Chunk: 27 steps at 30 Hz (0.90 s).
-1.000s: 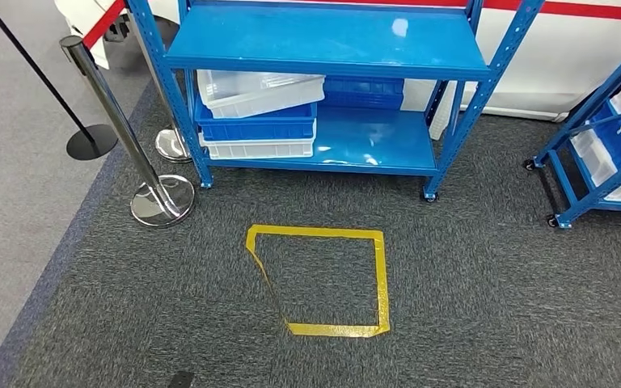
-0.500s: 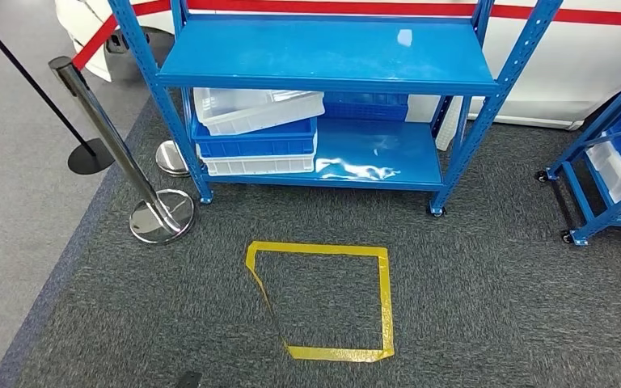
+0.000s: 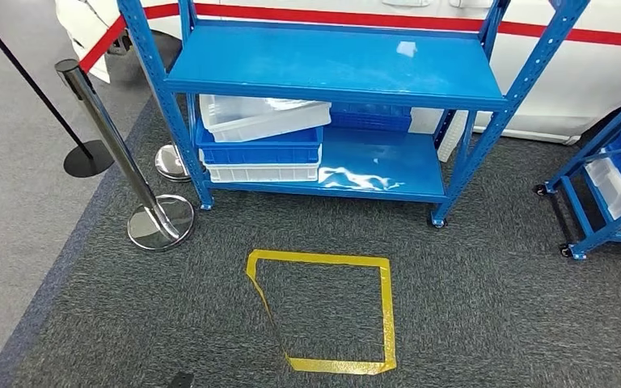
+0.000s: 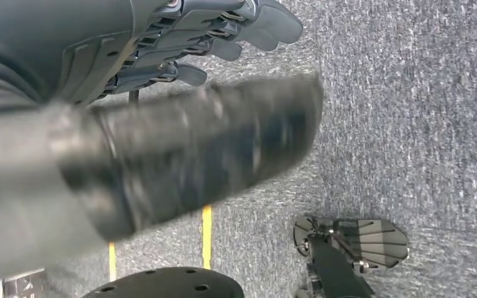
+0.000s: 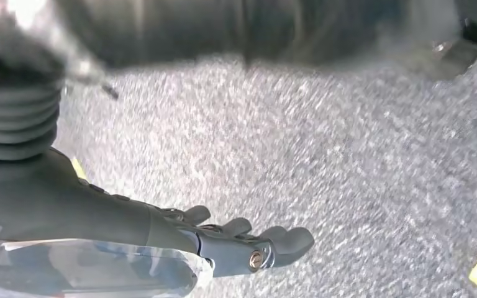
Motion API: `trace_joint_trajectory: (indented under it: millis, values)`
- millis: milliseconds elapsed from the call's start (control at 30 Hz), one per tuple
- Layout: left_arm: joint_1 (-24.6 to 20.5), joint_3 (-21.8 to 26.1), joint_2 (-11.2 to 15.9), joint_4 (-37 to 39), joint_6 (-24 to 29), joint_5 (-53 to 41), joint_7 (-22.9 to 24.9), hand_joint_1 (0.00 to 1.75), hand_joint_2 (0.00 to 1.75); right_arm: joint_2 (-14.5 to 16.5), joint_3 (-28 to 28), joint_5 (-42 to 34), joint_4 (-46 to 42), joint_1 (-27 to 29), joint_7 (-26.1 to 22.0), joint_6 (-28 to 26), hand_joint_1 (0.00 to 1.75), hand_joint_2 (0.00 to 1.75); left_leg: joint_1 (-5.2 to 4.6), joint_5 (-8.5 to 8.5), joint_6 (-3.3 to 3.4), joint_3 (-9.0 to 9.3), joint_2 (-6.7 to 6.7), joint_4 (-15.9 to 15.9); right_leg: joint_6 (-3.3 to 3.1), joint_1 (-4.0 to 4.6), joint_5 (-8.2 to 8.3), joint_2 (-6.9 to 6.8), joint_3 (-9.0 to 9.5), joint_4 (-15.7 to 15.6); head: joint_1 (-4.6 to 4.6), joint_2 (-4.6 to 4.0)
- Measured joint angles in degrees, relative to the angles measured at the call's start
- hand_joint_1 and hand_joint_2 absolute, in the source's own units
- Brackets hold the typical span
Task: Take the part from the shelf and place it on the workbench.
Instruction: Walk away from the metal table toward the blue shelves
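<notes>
Head view looks down on a dark grey, speckled short-pile carpet [image 3: 493,307] that meets a smoother pale grey floor [image 3: 8,242] along a slanting edge. Behind everything runs a glossy white panel with a red stripe [image 3: 582,73]. Against it stands a blue painted-steel shelf on small castors [image 3: 331,61], with perforated uprights and two flat, shiny boards. A second blue wheeled rack holding white bins [image 3: 606,178] stands off to one side.

A square outline of yellow tape [image 3: 386,307] lies on the carpet in front of the shelf. Near it rises a polished chrome post on a round domed base [image 3: 109,137], with a red belt [image 3: 101,44] running from its top.

On the lower board sits a stack: a translucent white tray [image 3: 263,117], tilted, on a blue plastic crate [image 3: 259,150], which sits on a white ribbed crate [image 3: 263,172].

Left wrist view shows the left hand [image 4: 161,43] hanging over the carpet, dark fingers stretched out and grasping nothing, with tape off toward the bottom of the view.

Right wrist view shows the right hand [image 5: 161,230] over the carpet, fingers [image 5: 286,242] loosely extended. A crinkled clear plastic wrap with something dark inside [image 5: 99,267] lies against the palm side, its long axis running along the hand. I cannot tell whether it is grasped, or whether it is the part
</notes>
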Motion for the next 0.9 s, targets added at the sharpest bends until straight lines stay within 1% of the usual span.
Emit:
trace_joint_trajectory:
  millis: [33, 67, 100, 133, 167, 200, 233, 267, 300, 367, 433, 467, 500, 567, 600, 633, 667, 700, 733, 767, 800, 833, 900]
  values:
    - [0.13, -0.68, 0.11, -0.05, -0.13, 1.28, 0.04, 0.00, 1.75, 0.00, -0.43, -0.11, 0.00, 0.28, -0.22, 0.32, 0.00, 1.75, -0.13, -0.03, 0.19, 0.00, 0.00, -0.06, 0.04, 0.00, -1.83, 0.00, -1.77, 3.50, 0.10, 0.00]
    - [0.30, -1.40, 0.26, -0.16, -0.29, 2.65, 0.05, 0.00, 1.75, 0.00, -0.87, -0.12, 0.00, 0.67, -0.38, 0.63, 0.00, 1.75, -0.27, -0.10, 0.33, -0.02, 0.00, -0.05, 0.05, 0.00, -3.26, 0.00, -3.62, 7.03, 0.13, 0.00]
    - [0.48, -2.13, 0.45, -0.35, -0.48, 4.13, 0.04, 0.00, 1.75, 0.00, -1.34, -0.12, 0.00, 1.18, -0.54, 0.96, 0.00, 1.75, -0.42, -0.19, 0.45, 0.01, -0.02, -0.02, 0.02, 0.00, -3.79, 0.00, -4.99, 9.49, 0.13, 0.00]
    - [0.66, -2.87, 0.64, -0.61, -0.70, 5.63, 0.02, 0.00, 1.31, 0.00, -1.81, -0.12, 0.00, 1.75, -0.71, 1.23, 0.00, 1.75, -0.55, -0.29, 0.56, 0.06, -0.07, 0.04, -0.08, 0.01, -3.18, 0.00, -5.49, 10.03, 0.12, 0.00]
    - [0.80, -3.67, 0.82, -0.93, -0.93, 7.15, -0.02, 0.00, 0.87, 0.00, -2.34, -0.11, 0.01, 2.26, -0.89, 1.50, 0.00, 1.75, -0.67, -0.40, 0.60, 0.15, -0.13, 0.11, -0.25, 0.03, -1.54, 0.00, -4.97, 8.39, 0.13, 0.00]
    - [0.89, -4.55, 0.98, -1.28, -1.18, 8.65, -0.07, 0.00, 0.44, -0.01, -2.88, -0.10, 0.02, 2.69, -1.08, 1.78, 0.00, 1.75, -0.75, -0.54, 0.59, 0.27, -0.18, 0.20, -0.50, 0.10, 0.71, 0.00, -3.59, 5.02, 0.13, 0.00]
    - [0.94, -5.47, 1.12, -1.61, -1.43, 10.09, -0.14, 0.00, 0.00, -0.03, -3.37, -0.09, 0.05, 3.04, -1.25, 2.03, 0.00, 1.75, -0.83, -0.69, 0.51, 0.36, -0.22, 0.29, -0.82, 0.24, 2.51, 0.00, -1.95, 1.21, 0.13, 0.00]
    - [0.97, -6.43, 1.26, -1.94, -1.67, 11.54, -0.22, 0.00, 0.00, -0.05, -3.84, -0.08, 0.09, 3.33, -1.41, 2.32, 0.00, 1.31, -0.93, -0.85, 0.33, 0.39, -0.24, 0.40, -1.07, 0.43, 3.74, -0.01, -0.64, -1.95, 0.11, 0.00]
    - [1.02, -7.45, 1.42, -2.27, -1.94, 13.01, -0.30, 0.00, 0.00, -0.07, -4.32, -0.05, 0.12, 3.63, -1.56, 2.62, 0.00, 0.87, -0.98, -0.97, 0.11, 0.38, -0.24, 0.47, -1.28, 0.63, 4.28, -0.02, 0.14, -3.89, 0.08, 0.00]
    - [1.30, -9.58, 1.79, -2.92, -2.46, 16.10, -0.43, 0.00, 0.00, -0.09, -5.33, 0.03, 0.15, 4.25, -1.92, 3.22, 0.00, 0.00, -0.99, -1.08, -0.44, 0.35, -0.22, 0.42, -1.56, 0.87, 4.30, -0.01, 0.35, -4.83, 0.06, 0.00]
    - [1.91, -11.85, 2.20, -3.51, -2.98, 19.25, -0.55, 0.00, 0.00, -0.02, -6.41, 0.13, 0.13, 4.76, -2.32, 3.84, 0.00, 0.00, -0.93, -1.51, -1.03, 0.24, -0.19, 0.78, -2.04, 0.58, 4.58, -0.06, 0.67, -5.42, 0.04, 0.00]
    - [2.32, -13.09, 2.40, -3.75, -3.25, 20.84, -0.63, 0.00, 0.00, 0.01, -6.96, 0.16, 0.11, 4.96, -2.48, 4.13, 0.00, 0.00, -0.89, -2.42, -1.38, -0.31, -0.18, 2.11, -2.33, 0.40, 4.74, -0.14, 0.87, -5.75, -0.02, 0.00]
    - [2.83, -14.33, 2.60, -3.93, -3.53, 22.41, -0.71, 0.00, 0.00, 0.04, -7.48, 0.19, 0.08, 5.09, -2.62, 4.42, 0.00, 0.00, -0.78, -3.90, -1.72, -1.46, -0.17, 4.61, -2.56, 0.26, 4.85, -0.22, 1.02, -6.00, -0.06, 0.00]
    - [4.03, -16.70, 2.86, -4.12, -4.10, 25.50, -0.84, 0.00, 0.00, 0.05, -8.43, 0.22, -0.15, 5.24, -2.96, 5.02, 0.00, 0.00, -0.42, -7.30, -2.34, -4.92, -0.16, 11.87, -2.82, 0.31, 4.83, -0.31, 1.06, -6.04, -0.12, 0.00]
    - [4.75, -17.85, 2.93, -4.15, -4.38, 27.06, -0.87, 0.00, 0.00, 0.05, -8.90, 0.24, -0.40, 5.23, -3.19, 5.31, 0.00, 0.00, -0.24, -8.15, -2.57, -6.40, -0.16, 14.75, -2.84, 0.32, 4.78, -0.31, 1.07, -6.01, -0.12, 0.00]
    - [5.48, -18.89, 3.00, -4.16, -4.63, 28.51, -0.90, 0.00, 0.00, 0.07, -9.37, 0.27, -0.75, 5.20, -3.39, 5.60, 0.00, 0.00, -0.07, -7.97, -2.75, -7.06, -0.16, 15.87, -2.84, 0.30, 4.71, -0.29, 1.11, -5.97, -0.12, 0.00]
    - [6.23, -20.01, 3.10, -4.16, -4.90, 30.01, -0.94, 0.00, 0.00, 0.09, -9.91, 0.32, -1.21, 5.14, -3.57, 5.90, 0.00, 0.00, 0.07, -6.69, -2.88, -6.64, -0.15, 14.73, -2.77, 0.26, 4.61, -0.25, 1.19, -5.90, -0.12, 0.00]
    - [6.94, -21.06, 3.21, -4.17, -5.13, 31.37, -0.99, 0.00, 0.00, 0.11, -10.45, 0.37, -1.70, 5.07, -3.74, 6.17, 0.00, 0.00, 0.21, -4.71, -2.97, -5.23, -0.13, 11.62, -2.62, 0.19, 4.49, -0.21, 1.28, -5.79, -0.14, 0.00]
    - [7.59, -22.11, 3.33, -4.16, -5.39, 32.79, -1.04, 0.00, 0.00, 0.13, -10.99, 0.44, -2.20, 4.99, -3.92, 6.43, 0.00, 0.00, 0.32, -2.92, -2.99, -3.42, -0.09, 7.61, -2.40, 0.13, 4.33, -0.18, 1.34, -5.66, -0.13, 0.00]
    - [8.15, -23.22, 3.47, -4.16, -5.66, 34.25, -1.09, 0.00, 0.00, 0.14, -11.58, 0.51, -2.69, 4.89, -4.11, 6.70, 0.00, 0.00, 0.28, -1.62, -2.85, -1.75, -0.09, 4.10, -2.08, 0.18, 4.10, -0.17, 1.33, -5.44, -0.14, 0.00]
    - [8.67, -24.42, 3.59, -4.16, -5.91, 35.72, -1.15, 0.00, 0.00, 0.13, -12.16, 0.60, -3.13, 4.82, -4.32, 6.98, 0.00, 0.00, 0.22, -1.01, -2.59, -0.69, -0.12, 1.82, -1.74, 0.24, 3.93, -0.18, 1.28, -5.29, -0.08, 0.00]
    - [9.20, -25.63, 3.72, -4.16, -6.18, 37.22, -1.21, 0.00, 0.00, 0.13, -12.77, 0.71, -3.54, 4.76, -4.50, 7.26, 0.00, 0.00, 0.11, -1.00, -2.22, -0.24, -0.17, 0.80, -1.40, 0.29, 3.81, -0.19, 1.25, -5.23, -0.05, 0.00]
    - [10.24, -28.20, 4.05, -4.21, -6.66, 40.25, -1.33, 0.00, 0.00, 0.14, -13.96, 0.90, -4.27, 4.81, -4.80, 7.84, 0.00, 0.00, -0.04, -0.89, -1.36, -0.09, -0.26, 0.47, -0.74, 0.29, 3.74, -0.20, 1.33, -5.32, 0.03, 0.00]
